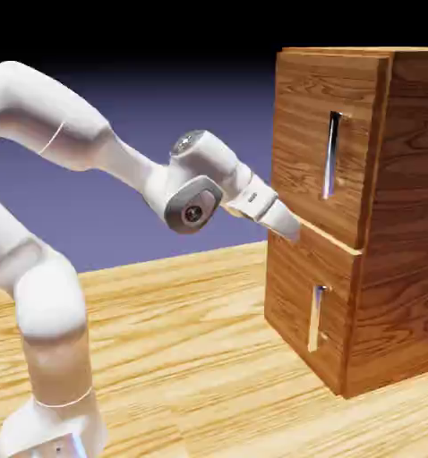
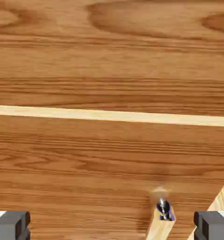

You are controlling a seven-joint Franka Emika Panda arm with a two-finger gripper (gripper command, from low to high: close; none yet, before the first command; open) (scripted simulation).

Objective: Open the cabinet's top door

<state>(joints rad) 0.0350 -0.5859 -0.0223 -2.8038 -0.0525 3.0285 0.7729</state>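
A bench of pale yellow wood grain runs across the foreground. The white arm rises at the exterior view's left and reaches across to the right, its hand angled downward in front of the cabinet.

In the hand view, the grey fingers stand wide open, one near each bottom corner, with nothing gripped. The lower door's handle shows between them in that view, nearer the right one; whether it lies as close as the fingers, I cannot tell.

Beyond the hand stands the cabinet, reddish-brown and boxy, at the exterior view's right. Its top door is the taller panel, above the lower door, and looks shut. A pale strip marks the division between the two; in the hand view the top door lies on the upper side of it, away from the fingers. The top door's long silver handle is upright, higher than the hand and farther to the exterior view's right, apart from the fingers.

A small dark marking on the hand is too small to read. The backdrop is blue-violet, fading to black at the top.
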